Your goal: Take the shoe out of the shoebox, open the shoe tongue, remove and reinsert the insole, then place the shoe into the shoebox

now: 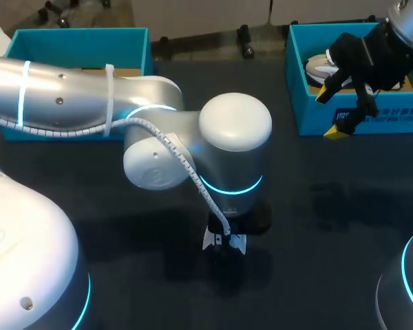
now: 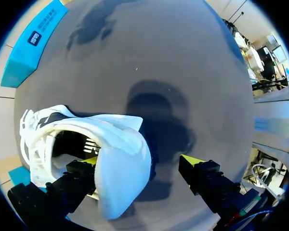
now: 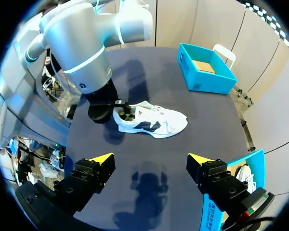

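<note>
One white shoe (image 3: 154, 124), black side markings.

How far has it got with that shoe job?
Done: the shoe lies on the table, out of the blue box. In hand: the left hand, open, has one finger inside the shoe's opening beside a white flap, so the tongue or insole step seems underway; which, I cannot tell. Left: refitting the insole and boxing the shoe.

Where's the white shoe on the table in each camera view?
Head view: shoe mostly hidden under the left arm, a white sliver showing.
Left wrist view: against one finger of the left gripper.
Right wrist view: mid-table, ahead of the right gripper.
Shared landmark: the labelled shoebox.
</note>
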### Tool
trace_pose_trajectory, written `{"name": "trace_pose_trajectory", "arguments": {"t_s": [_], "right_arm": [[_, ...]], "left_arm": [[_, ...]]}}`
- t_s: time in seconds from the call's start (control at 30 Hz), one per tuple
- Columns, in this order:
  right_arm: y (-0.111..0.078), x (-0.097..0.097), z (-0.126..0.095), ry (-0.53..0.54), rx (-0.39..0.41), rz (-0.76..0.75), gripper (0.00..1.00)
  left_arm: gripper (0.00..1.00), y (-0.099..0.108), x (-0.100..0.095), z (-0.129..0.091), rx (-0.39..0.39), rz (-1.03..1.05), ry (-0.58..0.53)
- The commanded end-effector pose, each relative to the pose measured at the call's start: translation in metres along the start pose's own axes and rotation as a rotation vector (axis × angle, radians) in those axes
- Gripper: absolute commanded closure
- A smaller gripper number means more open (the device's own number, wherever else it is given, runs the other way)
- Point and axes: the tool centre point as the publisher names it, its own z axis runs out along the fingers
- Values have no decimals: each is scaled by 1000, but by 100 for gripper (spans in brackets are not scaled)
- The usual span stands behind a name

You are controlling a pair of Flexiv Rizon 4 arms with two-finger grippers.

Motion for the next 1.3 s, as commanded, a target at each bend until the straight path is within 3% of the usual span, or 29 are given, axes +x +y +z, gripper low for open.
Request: {"name": "trace_pose_trajectory", "arguments": {"t_s": [0.03, 0.1, 0.17, 0.4, 0.53, 0.57, 0.9, 1.3], "right_arm": [[1, -2, 1, 3, 4, 1, 0], [1, -2, 1, 3, 4, 1, 0], [1, -2, 1, 3, 4, 1, 0], [1, -2, 1, 3, 4, 1, 0], [1, -2, 1, 3, 4, 1, 0], [1, -2, 1, 3, 4, 1, 0], [1, -2, 1, 3, 4, 1, 0], [1, -2, 1, 3, 4, 1, 0]], "left_arm": [[3, -3, 1, 4, -7, -1, 2], [15, -2, 1, 5, -10, -4, 7], [44, -1, 1, 6, -14, -8, 13], [67, 0, 2, 8, -15, -14, 40], [86, 0, 3, 8, -12, -15, 58], [100, 0, 4, 8, 5, -12, 85], [100, 6, 5, -13, 35, 6, 168], [100, 25, -2, -90, 34, 27, 144]]}}
